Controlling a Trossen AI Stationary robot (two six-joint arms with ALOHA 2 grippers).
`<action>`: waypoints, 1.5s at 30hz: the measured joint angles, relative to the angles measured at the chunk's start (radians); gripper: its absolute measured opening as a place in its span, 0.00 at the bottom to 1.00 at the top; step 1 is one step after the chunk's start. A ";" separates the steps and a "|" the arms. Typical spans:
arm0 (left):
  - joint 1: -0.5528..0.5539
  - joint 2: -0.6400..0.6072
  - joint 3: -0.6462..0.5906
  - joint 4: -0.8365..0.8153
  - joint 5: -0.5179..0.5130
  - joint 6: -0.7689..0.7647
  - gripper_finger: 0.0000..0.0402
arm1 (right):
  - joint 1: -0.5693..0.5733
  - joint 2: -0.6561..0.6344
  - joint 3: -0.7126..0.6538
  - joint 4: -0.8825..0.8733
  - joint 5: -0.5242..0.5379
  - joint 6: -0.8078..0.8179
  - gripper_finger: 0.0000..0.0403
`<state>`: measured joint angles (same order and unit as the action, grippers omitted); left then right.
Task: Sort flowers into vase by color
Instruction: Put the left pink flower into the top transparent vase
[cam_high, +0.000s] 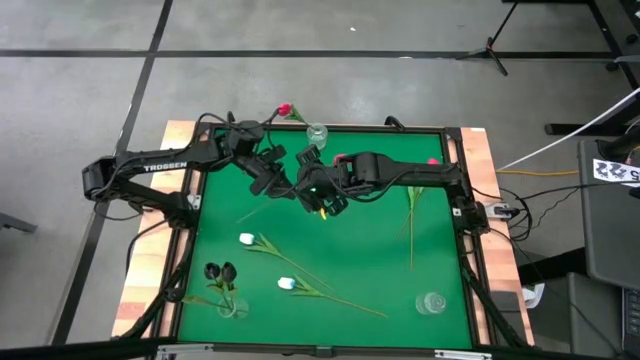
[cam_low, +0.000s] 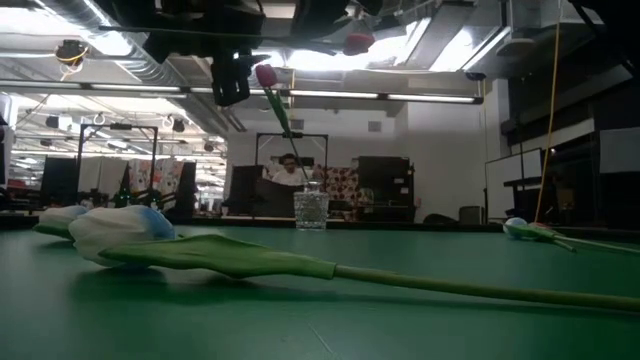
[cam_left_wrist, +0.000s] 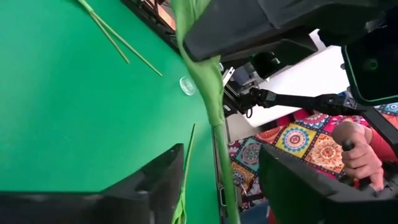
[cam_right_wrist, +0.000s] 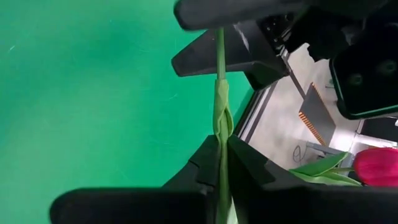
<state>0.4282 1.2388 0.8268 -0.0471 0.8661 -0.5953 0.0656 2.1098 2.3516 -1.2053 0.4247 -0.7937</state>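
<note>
My right gripper (cam_right_wrist: 222, 155) is shut on the thin green stem (cam_right_wrist: 220, 93) of a pink-red tulip held above the green table's middle; its head (cam_right_wrist: 376, 168) sits back beside the wrist. My left gripper (cam_left_wrist: 217, 171) is open, with one finger on either side of that stem (cam_left_wrist: 214, 99) and a gap on both sides. Another red tulip (cam_high: 285, 108) stands leaning in the glass vase (cam_high: 317, 132) at the far edge. Two near-black tulips (cam_high: 222, 272) stand in a vase at the near left. My right gripper pinches the stem between its two fingers where a leaf wraps it (cam_right_wrist: 221, 134). The fingers slant down toward the table's left and lie across the stem. The flower is lifted clear of the table; its free stem end runs on between the left gripper's fingers.
Two white tulips (cam_high: 247, 239) (cam_high: 286, 284) lie on the green mat at the near left and a third (cam_high: 432, 160) at the right. An empty glass vase (cam_high: 431, 302) stands near right. A person's hand (cam_left_wrist: 357, 149) shows beyond the table.
</note>
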 joint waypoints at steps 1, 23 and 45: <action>0.000 0.000 0.000 0.000 0.000 0.000 0.46 | 0.001 0.000 0.000 0.000 -0.007 0.000 0.06; 0.000 0.000 -0.001 0.016 -0.057 0.045 0.02 | -0.001 -0.001 0.000 0.000 -0.053 0.062 0.28; 0.034 -0.008 -0.001 0.227 -0.256 0.048 0.01 | 0.006 -0.315 0.006 0.112 -0.064 0.684 0.60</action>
<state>0.4619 1.2306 0.8261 0.1801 0.6105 -0.5476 0.0713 1.7943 2.3577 -1.0935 0.3612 -0.1097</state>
